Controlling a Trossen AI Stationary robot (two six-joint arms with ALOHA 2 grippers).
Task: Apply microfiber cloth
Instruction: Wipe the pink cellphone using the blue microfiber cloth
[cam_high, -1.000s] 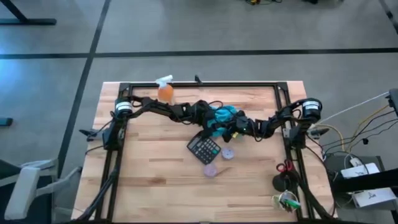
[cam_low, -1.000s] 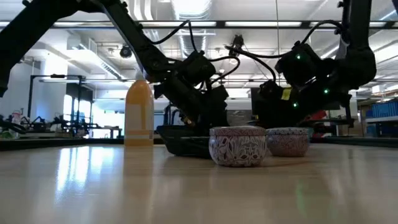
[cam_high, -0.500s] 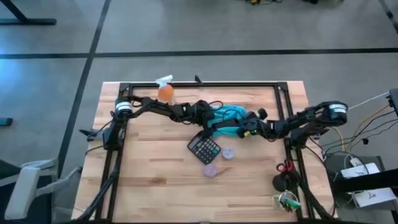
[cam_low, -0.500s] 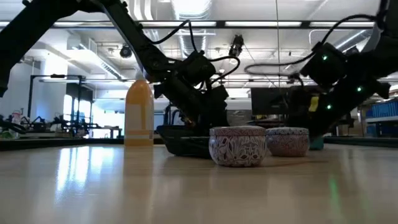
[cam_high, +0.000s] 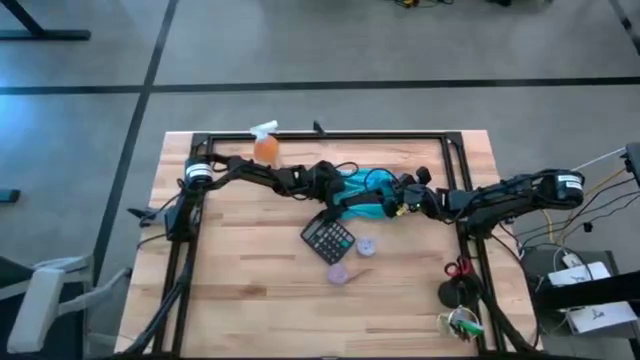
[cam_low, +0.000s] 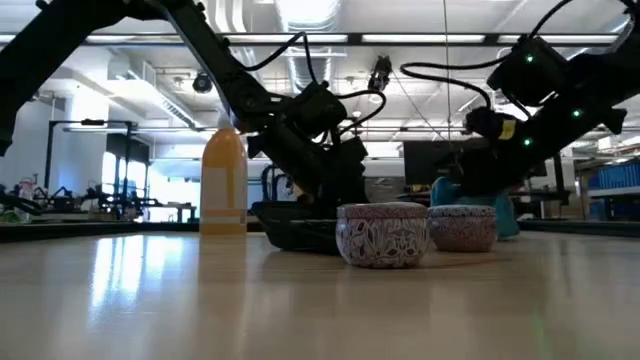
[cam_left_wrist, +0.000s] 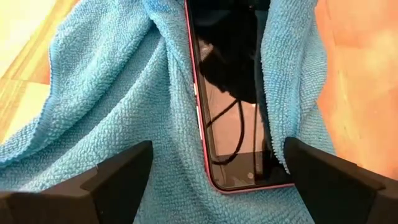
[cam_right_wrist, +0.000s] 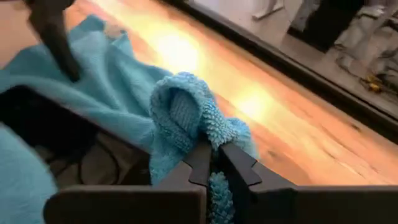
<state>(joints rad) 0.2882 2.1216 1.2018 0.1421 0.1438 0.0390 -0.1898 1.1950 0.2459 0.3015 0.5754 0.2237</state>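
The teal microfiber cloth (cam_high: 365, 187) lies at the table's middle, wrapped around a dark phone with a pink rim (cam_left_wrist: 230, 93). A fold of the cloth (cam_left_wrist: 112, 106) covers one long side of the phone. My left gripper (cam_left_wrist: 217, 183) is open low over them, one finger on either side of the phone's end; in the high view it (cam_high: 335, 195) is at the cloth's left. My right gripper (cam_right_wrist: 214, 163) is shut on the cloth's right part (cam_high: 400, 203). A black calculator (cam_high: 328, 240) lies just in front. My right gripper pinches a bunched fold of the cloth's right edge (cam_right_wrist: 200, 127) between its two fingertips, coming from the table's right side. That part (cam_low: 443, 188) is raised off the table, while the rest lies around the phone. Whether my left gripper's fingers touch the cloth, I cannot tell.
An orange spray bottle (cam_high: 265, 147) stands at the far left. Two small patterned tins (cam_high: 367, 245) (cam_high: 340, 272) sit near the calculator. Scissors (cam_high: 455, 268) and a dark round object (cam_high: 455, 293) lie at the right edge. A black frame (cam_high: 330, 135) borders the table.
My right gripper, shut on the cloth, has gone toward the table's right edge and risen. It has drawn the cloth's right part out and up, while the part around the phone has stayed in place.
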